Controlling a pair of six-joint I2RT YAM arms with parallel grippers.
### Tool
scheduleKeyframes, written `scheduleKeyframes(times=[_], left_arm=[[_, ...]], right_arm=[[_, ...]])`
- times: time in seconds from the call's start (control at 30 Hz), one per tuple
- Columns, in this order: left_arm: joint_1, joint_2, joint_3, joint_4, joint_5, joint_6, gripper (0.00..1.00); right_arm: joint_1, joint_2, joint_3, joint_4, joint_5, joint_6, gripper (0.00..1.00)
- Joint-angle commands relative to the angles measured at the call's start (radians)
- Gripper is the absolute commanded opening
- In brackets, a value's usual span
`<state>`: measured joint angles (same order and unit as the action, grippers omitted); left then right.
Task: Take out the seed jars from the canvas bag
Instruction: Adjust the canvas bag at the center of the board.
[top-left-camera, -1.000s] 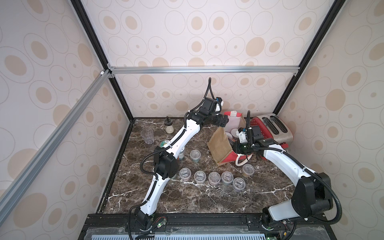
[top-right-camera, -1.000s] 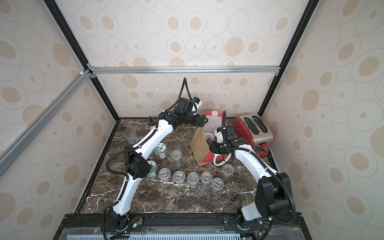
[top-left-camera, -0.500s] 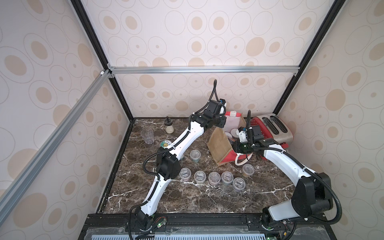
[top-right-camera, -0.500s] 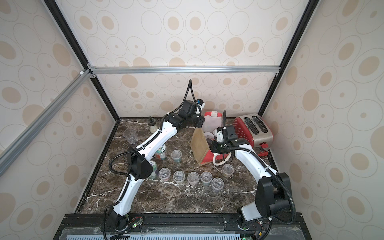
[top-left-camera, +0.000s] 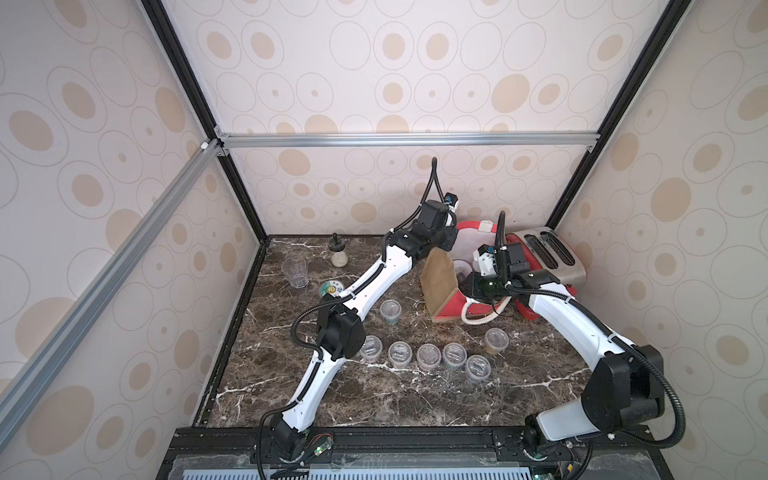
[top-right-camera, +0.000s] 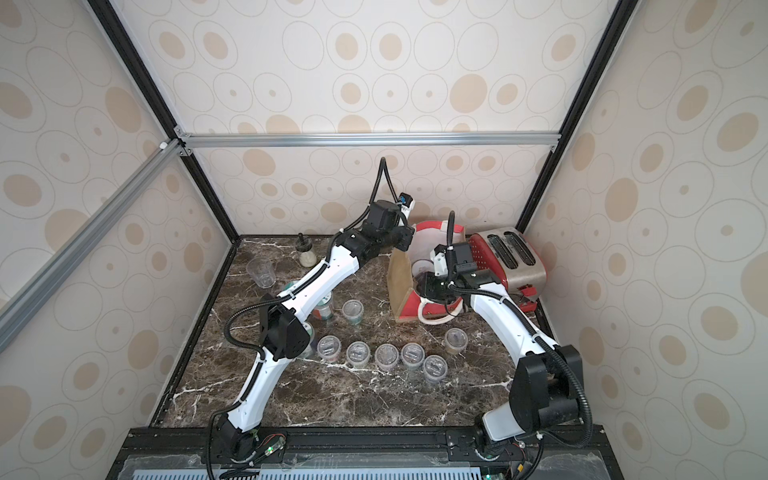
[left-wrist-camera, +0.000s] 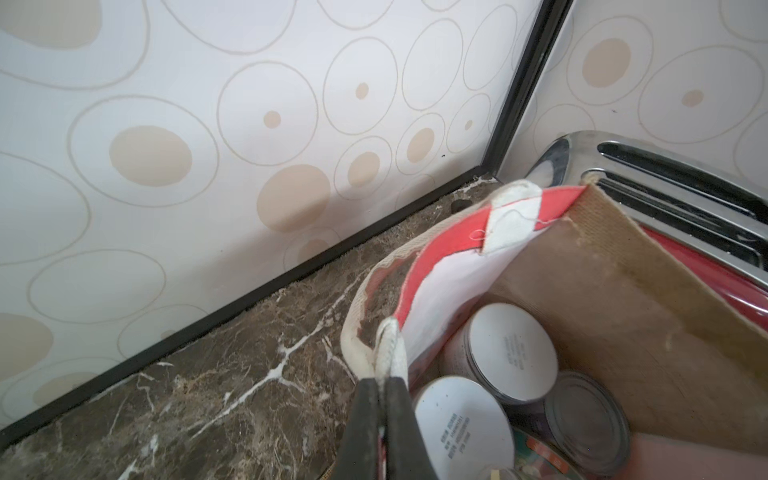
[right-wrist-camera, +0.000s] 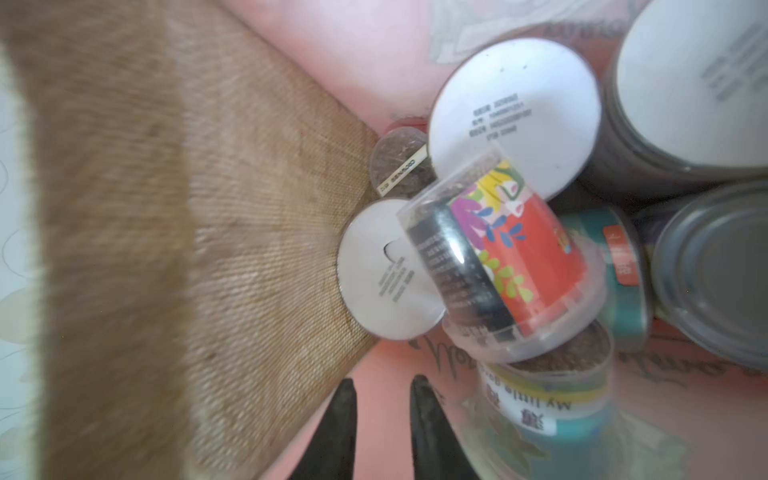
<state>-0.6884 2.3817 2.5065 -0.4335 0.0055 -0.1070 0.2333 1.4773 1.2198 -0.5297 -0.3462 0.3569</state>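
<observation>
In both top views the canvas bag (top-left-camera: 439, 286) (top-right-camera: 400, 286) stands toward the far right of the desk (top-left-camera: 374, 399) (top-right-camera: 332, 399), just beside the red toaster (top-left-camera: 552, 257) (top-right-camera: 515, 253) in the far-right corner. My left gripper (top-left-camera: 450, 244) (top-right-camera: 405, 240) sits at the bag's far rim. My right gripper (top-left-camera: 473, 287) (top-right-camera: 426, 287) reaches into its mouth from the toaster side. 7 clear-lidded seed jars (top-left-camera: 428, 356) (top-right-camera: 387, 356) stand on the desk nearer the front, and a flower-lidded jar (top-left-camera: 331, 287) stands by the left arm. A shaker (top-left-camera: 337, 253) and a tumbler (top-left-camera: 295, 272) stand near the far-left corner.

On the left wrist view, the left gripper (left-wrist-camera: 384, 380) is pressed together, clamped on the bag's white handle (left-wrist-camera: 390, 345) at the rim. Beside it, inside the bag, I see 2 white-lidded jars (left-wrist-camera: 513, 345).

The right wrist view is blurred. The right gripper (right-wrist-camera: 382, 384) has its fingers slightly apart with nothing between them, down inside the bag. Just ahead, a red-labelled jar (right-wrist-camera: 519, 266) lies tilted on top of other jars.
</observation>
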Motion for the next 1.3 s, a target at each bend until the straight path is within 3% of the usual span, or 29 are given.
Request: scheduleKeyframes(times=[0.0,0.23,0.47,0.6,0.7,0.97,1.1,1.27], left_arm=[[0.007,-0.051,0.027,0.256,-0.032,0.106,0.00],[-0.018,-0.154,-0.177,0.406,-0.015,0.199,0.00],[-0.047,-0.167,-0.146,0.456,-0.018,0.268,0.00],[-0.061,-0.203,-0.173,0.483,-0.021,0.283,0.00],[-0.080,-0.276,-0.289,0.545,-0.027,0.300,0.00],[-0.141,-0.486,-0.686,0.765,-0.065,0.325,0.00],[-0.154,-0.529,-0.794,0.820,-0.073,0.316,0.00],[-0.176,-0.553,-0.849,0.847,-0.083,0.316,0.00]], right_arm=[[-0.020,0.007,0.036,-0.030,-0.009,0.005,0.32],[-0.021,-0.036,-0.061,-0.026,-0.052,-0.009,0.34],[-0.022,-0.110,-0.217,0.024,-0.104,0.011,0.34],[-0.021,-0.107,-0.227,0.040,-0.070,0.017,0.33],[-0.022,-0.117,-0.218,0.043,-0.013,0.028,0.36],[-0.023,-0.214,-0.199,0.089,0.090,0.088,0.56],[-0.024,-0.253,-0.220,0.132,0.137,0.127,0.67],[-0.025,-0.242,-0.220,0.127,0.172,0.133,0.74]])
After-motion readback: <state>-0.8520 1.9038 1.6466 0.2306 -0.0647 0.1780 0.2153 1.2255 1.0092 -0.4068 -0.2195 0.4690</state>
